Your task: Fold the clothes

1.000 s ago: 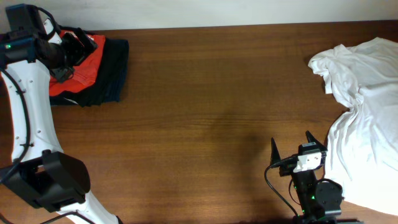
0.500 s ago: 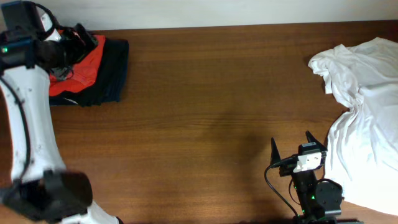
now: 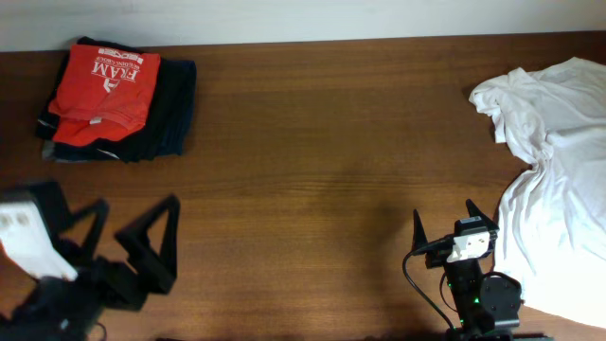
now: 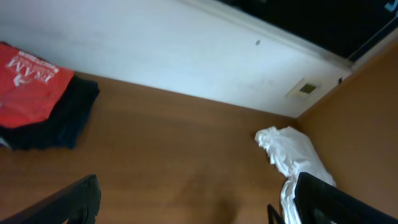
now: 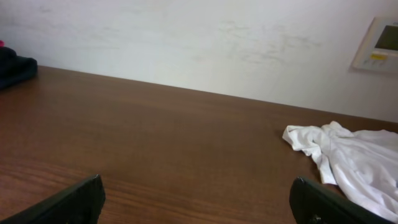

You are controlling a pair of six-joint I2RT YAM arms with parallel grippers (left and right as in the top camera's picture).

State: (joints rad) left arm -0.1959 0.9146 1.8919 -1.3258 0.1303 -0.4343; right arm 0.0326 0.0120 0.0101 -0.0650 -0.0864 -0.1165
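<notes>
The red shirt [image 3: 102, 95] lies folded far left on the table [image 3: 322, 170]. The white shirt [image 3: 554, 161] is crumpled at the right. The left end effector [image 3: 135, 208] and right end effector [image 3: 443, 213] gape wide, holding nothing. It is best to spread the white shirt flat first.

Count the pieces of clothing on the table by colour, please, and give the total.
orange-red shirt, folded: 1
dark garment, folded, under the orange-red one: 1 (whether the dark stack hides more cannot be seen)
white shirt, crumpled: 1
Total: 3
</notes>
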